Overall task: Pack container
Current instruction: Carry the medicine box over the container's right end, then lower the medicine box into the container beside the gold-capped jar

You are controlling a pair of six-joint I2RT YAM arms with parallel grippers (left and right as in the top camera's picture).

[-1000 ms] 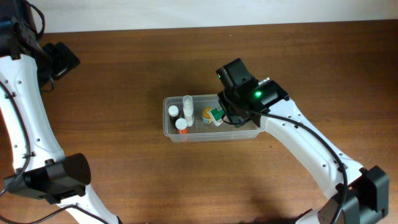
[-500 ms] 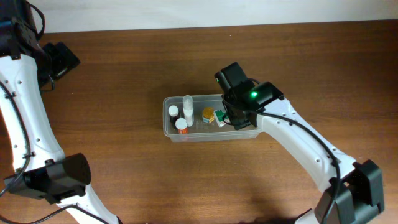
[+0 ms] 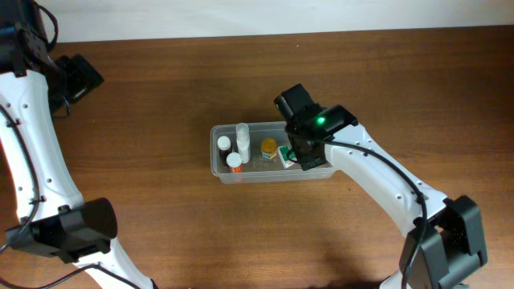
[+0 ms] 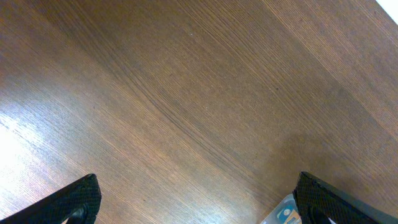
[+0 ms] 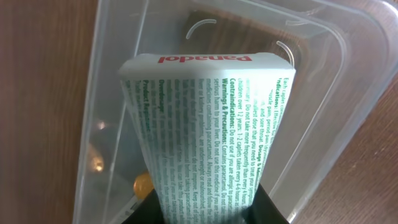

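both arms wear smooth white shells with black joint housings: the left arm [image 3: 32,160] and the right arm [image 3: 385,186]. thin black cables run along each. a green light [image 3: 322,122] glows on the right wrist's black block. the left fingertips [image 4: 78,199] look black, perhaps matte.

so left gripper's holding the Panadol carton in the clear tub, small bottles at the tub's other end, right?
Wrong arm. The right gripper holds the Panadol carton in the clear tub; the right wrist view shows the carton between that gripper's fingers. The left gripper is open over the table, holding nothing. The small bottles do stand at the tub's other end.
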